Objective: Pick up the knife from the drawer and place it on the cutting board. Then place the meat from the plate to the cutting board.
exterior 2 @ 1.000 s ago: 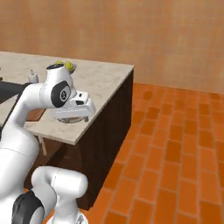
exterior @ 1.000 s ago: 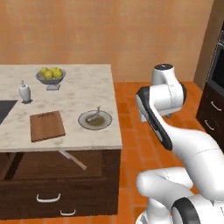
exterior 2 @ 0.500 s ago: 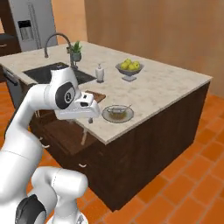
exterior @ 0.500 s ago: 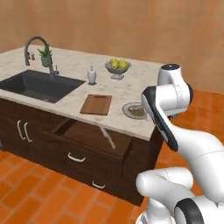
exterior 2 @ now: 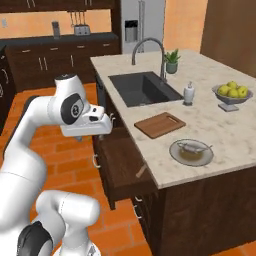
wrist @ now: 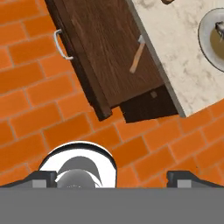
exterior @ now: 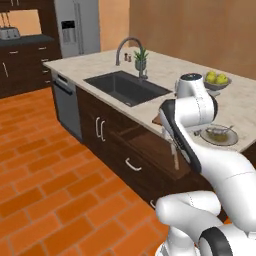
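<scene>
While our gripper (wrist: 111, 177) hangs high over the brick floor (wrist: 35, 127) with its tips spread wide and nothing between them, we have not yet begun the first step. In the hand view the two dark tips sit at about five and seven o'clock, well apart, and the drawer (wrist: 109, 61) lies beyond them toward twelve o'clock, pulled out from under the counter (wrist: 175, 48).

Inside that drawer we see the knife (wrist: 136, 56), its light handle pointing toward six and its blade tucked toward the counter edge at about one o'clock. In the right base view it shows as a pale sliver (exterior 2: 141, 171) at the drawer's (exterior 2: 122, 160) near end, close under the counter lip.

Farther on, up on the counter, the board (exterior 2: 160, 124) lies bare, with the plate (exterior 2: 191, 152) just beside it toward four o'clock. The meat (exterior 2: 192, 147) rests on the plate, untouched.

Beyond these stand a soap bottle (exterior 2: 188, 93), a fruit bowl (exterior 2: 231, 94) and the sink (exterior 2: 142, 87).

We judge that everything remains: descend to the drawer, take the knife, set it on the board, then move the meat across. The hand is well apart from the knife, so a long reach down comes first.
</scene>
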Available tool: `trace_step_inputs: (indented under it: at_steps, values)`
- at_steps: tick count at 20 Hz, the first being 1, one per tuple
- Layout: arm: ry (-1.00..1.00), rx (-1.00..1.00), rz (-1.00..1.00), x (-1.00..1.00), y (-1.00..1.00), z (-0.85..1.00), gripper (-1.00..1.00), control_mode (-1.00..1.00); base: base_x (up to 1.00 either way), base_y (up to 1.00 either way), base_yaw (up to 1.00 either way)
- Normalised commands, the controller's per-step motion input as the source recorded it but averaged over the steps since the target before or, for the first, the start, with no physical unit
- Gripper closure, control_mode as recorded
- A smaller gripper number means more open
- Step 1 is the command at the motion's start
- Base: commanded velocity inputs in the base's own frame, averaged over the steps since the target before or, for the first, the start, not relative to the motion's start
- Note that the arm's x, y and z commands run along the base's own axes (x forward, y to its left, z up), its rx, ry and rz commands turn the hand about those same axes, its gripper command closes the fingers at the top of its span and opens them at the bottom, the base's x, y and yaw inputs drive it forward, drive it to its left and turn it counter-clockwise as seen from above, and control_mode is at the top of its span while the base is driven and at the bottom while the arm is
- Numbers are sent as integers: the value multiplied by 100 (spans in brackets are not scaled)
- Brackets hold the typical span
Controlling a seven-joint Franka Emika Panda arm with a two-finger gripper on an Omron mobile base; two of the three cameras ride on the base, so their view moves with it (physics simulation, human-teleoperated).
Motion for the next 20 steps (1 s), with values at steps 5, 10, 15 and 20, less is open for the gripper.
trace_step_inputs:
  at_steps: [5, 10, 15, 20]
  values:
    - [0, 0, 0, 0, 0, 0, -100, 100, 9, -78, 40]
    - [0, 0, 0, 0, 0, 0, -100, 100, -3, -44, 5]
    - [0, 0, 0, 0, 0, 0, -100, 100, -37, -15, 5]
    - [0, 0, 0, -2, 0, 0, -100, -100, 0, 0, 0]
